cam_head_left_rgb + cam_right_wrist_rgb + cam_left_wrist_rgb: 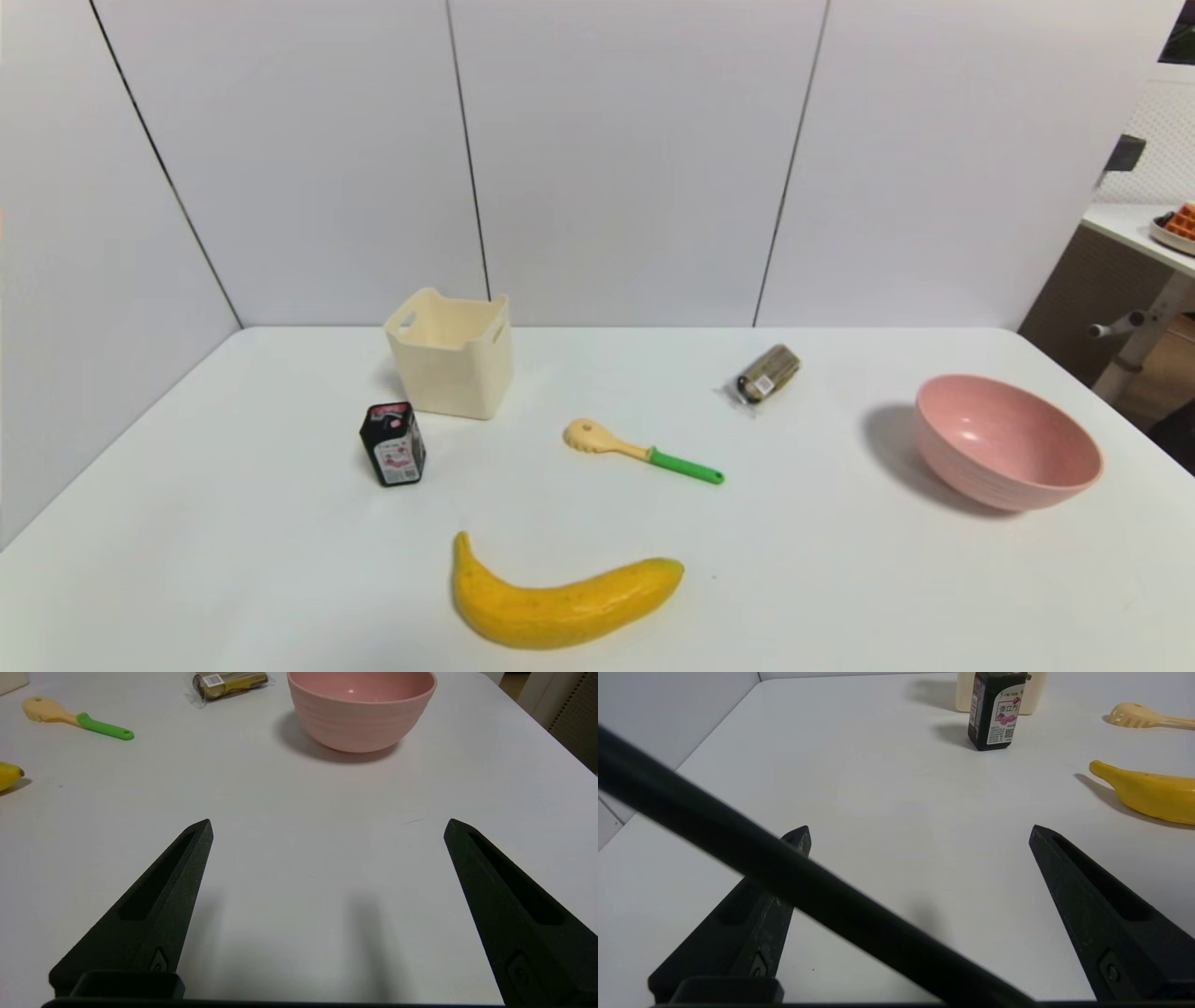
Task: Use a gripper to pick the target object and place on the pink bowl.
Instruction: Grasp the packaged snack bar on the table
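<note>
From the head we look forward and down across the whole counter [233,523] toward its far edge. Our wrist cameras sit low and close; both catch the banana [1148,793] and the pasta spoon [70,716].

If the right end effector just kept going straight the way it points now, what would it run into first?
Probably the pink bowl. The right end effector is open over bare table, and the bowl sits ahead, slightly off centre. The snack packet lies farther off to one side. Depth is uncertain.
</note>
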